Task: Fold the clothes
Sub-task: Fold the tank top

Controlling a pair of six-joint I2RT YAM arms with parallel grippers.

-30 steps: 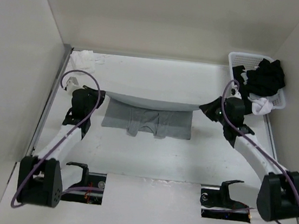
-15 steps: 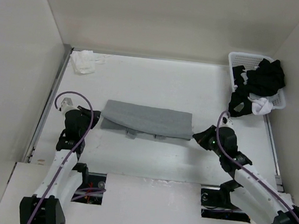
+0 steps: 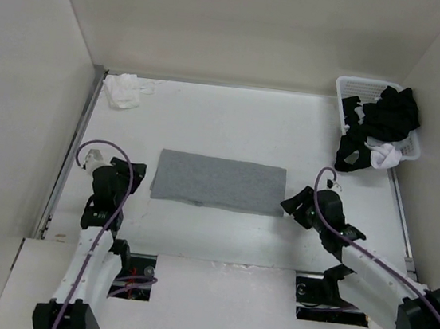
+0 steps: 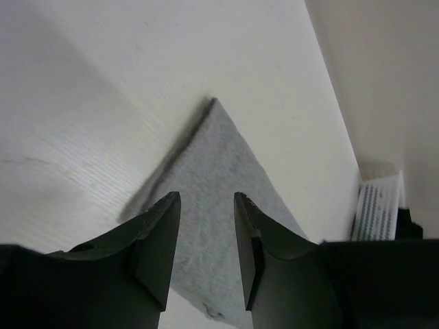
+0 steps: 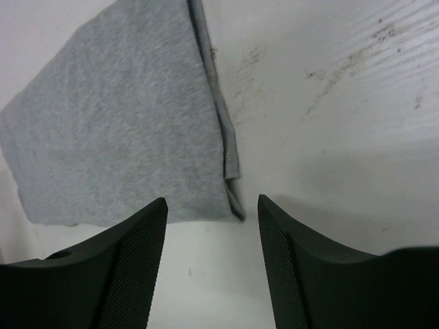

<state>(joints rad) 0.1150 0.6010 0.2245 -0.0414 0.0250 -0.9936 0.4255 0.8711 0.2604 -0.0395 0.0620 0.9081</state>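
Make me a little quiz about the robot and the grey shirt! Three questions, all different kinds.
1. True or false: the grey tank top lies folded flat on the table.
2. Where is the white basket in the top view? A) far right corner B) far left corner C) between the arm bases
3. Fill in: the left gripper and the right gripper are both ____, holding nothing.
Key: 1 true; 2 A; 3 open.
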